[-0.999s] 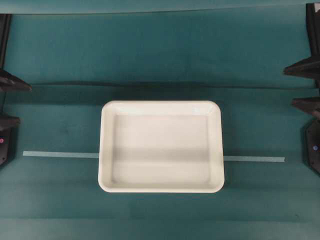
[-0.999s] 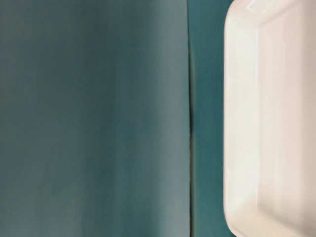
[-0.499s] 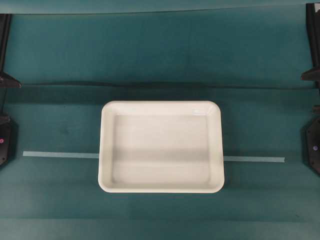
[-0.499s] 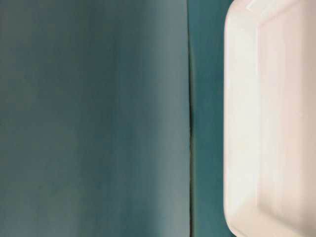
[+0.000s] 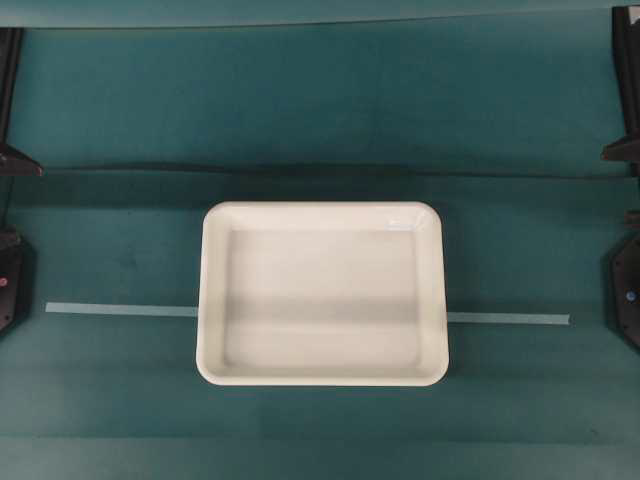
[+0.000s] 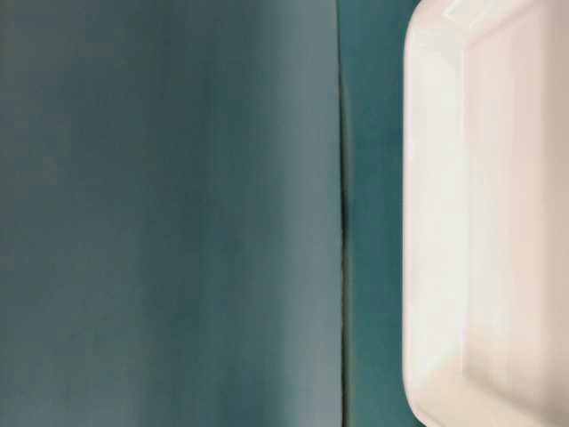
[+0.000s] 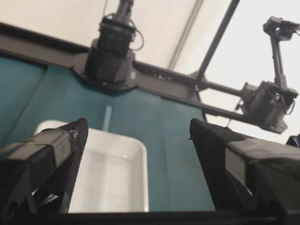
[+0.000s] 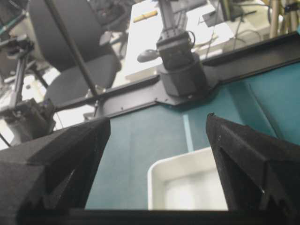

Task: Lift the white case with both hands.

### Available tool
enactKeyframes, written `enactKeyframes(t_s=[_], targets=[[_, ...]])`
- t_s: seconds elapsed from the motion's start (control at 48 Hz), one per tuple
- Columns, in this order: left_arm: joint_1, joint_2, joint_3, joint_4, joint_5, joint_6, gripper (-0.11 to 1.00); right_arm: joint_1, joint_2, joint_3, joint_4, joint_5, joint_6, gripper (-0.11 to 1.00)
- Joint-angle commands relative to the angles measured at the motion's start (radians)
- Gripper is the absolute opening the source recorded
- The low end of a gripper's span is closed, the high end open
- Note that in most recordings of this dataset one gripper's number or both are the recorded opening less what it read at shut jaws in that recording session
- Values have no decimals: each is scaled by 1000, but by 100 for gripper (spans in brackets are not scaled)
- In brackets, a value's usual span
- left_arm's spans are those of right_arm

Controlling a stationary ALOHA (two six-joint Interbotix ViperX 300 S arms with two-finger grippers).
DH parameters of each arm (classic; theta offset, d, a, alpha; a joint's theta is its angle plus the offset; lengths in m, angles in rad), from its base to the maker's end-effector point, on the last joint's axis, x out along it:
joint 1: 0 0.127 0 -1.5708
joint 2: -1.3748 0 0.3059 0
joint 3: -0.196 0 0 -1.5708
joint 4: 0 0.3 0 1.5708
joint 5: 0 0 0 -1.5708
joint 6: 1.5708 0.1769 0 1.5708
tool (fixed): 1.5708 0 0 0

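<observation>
We see the white case (image 5: 322,293) lying over a pale tape strip (image 5: 120,309) running nine to three; left gripper (image 7: 138,140) and right gripper (image 8: 157,140) spread wide, holding nothing

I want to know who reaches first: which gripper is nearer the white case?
Neither clearly. The left gripper and the right gripper both sit open at opposite table edges, well clear of the white case.

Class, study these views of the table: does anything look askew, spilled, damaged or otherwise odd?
Nothing stands out. The white case lies flat and square on the green table cover, empty and unmarked, across a pale tape strip. The left gripper and right gripper are open, well back from the case, touching nothing.
</observation>
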Motion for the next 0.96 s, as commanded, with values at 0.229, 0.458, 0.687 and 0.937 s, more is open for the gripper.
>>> enactKeyframes(t_s=[0.229, 0.458, 0.687, 0.937], targets=[[-2, 28, -14, 3, -2, 2, 94, 0, 14, 2, -2, -6, 0, 88], [-2, 28, -9, 3, 0, 2, 94, 0, 14, 2, -2, -6, 0, 88], [-2, 28, 0, 3, 0, 3, 94, 0, 14, 8, -2, -2, 2, 88], [0, 28, 15, 3, 0, 2, 94, 0, 12, 31, -2, -6, 3, 88]])
